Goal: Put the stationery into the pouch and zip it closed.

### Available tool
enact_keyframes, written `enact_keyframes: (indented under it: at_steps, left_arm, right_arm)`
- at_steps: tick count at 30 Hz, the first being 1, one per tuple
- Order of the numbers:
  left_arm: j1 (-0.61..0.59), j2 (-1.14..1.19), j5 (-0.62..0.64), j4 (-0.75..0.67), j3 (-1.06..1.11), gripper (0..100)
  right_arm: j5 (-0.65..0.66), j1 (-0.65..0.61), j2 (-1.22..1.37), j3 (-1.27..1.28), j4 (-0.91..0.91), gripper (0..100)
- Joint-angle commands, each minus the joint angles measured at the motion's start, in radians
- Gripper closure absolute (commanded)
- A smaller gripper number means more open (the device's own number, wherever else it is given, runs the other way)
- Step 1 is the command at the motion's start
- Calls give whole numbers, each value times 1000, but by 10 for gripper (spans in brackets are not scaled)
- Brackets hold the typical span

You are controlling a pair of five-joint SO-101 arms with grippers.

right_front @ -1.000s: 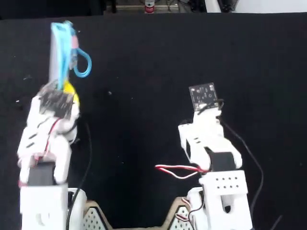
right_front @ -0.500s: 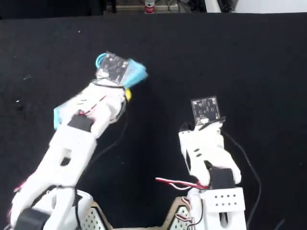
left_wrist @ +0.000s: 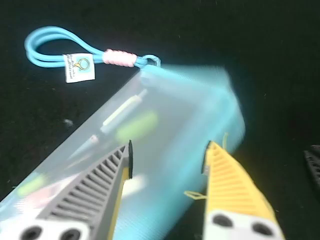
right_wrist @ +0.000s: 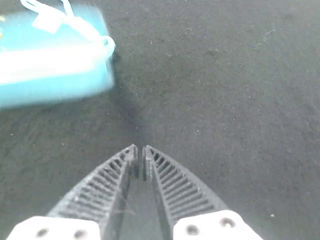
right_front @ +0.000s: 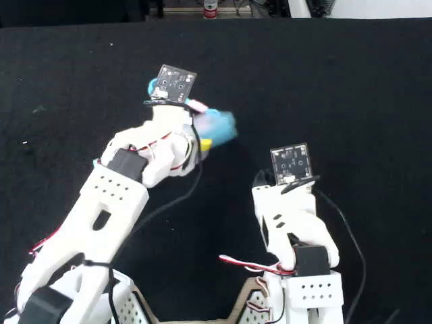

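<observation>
Black cloth covers the surface. Left side: the left arm stretches out over the middle of the surface. The left gripper is letting go of a translucent blue zip pouch, with one grey ribbed finger and one yellow finger on opposite sides of it. From the high view the pouch juts out past the arm's wrist toward the right arm, and a bit of the yellow finger shows just below it. Whether the pouch rests on the surface or hangs above it, I cannot tell.

Stationery sits inside the pouch, seen through its wall: a pale green piece and a slim white pen, both blurred. A cyan cord loop runs off one corner of the pouch, bound with a pink wrap and carrying a small white tag.

Right side: the right arm sits lower on the surface, near the pouch and apart from it. The right gripper has its two grey fingers together with nothing between them, tips over bare cloth. One end of the pouch shows ahead of it and off to one side, with a white string on it.
</observation>
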Motion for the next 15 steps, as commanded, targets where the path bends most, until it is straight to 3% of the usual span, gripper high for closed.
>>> enact_keyframes:
  at_steps: [1, 7, 9, 12, 15]
  left_arm:
    - [-33, -64, 3, 66, -104, 745]
    - [-94, -64, -49, 77, -102, 748]
    - [-117, -64, -57, 84, -67, 805]
    - [-139, -64, -57, 84, -10, 977]
    - [-165, -74, -35, 86, 67, 941]
  right_arm:
    - [11, 5, -13, -4, -11, 987]
    - [11, 5, -13, -4, -11, 987]
    - [12, 5, -13, -4, -11, 987]
    - [12, 5, -15, -4, -18, 987]
    - [5, 3, -15, -4, -18, 987]
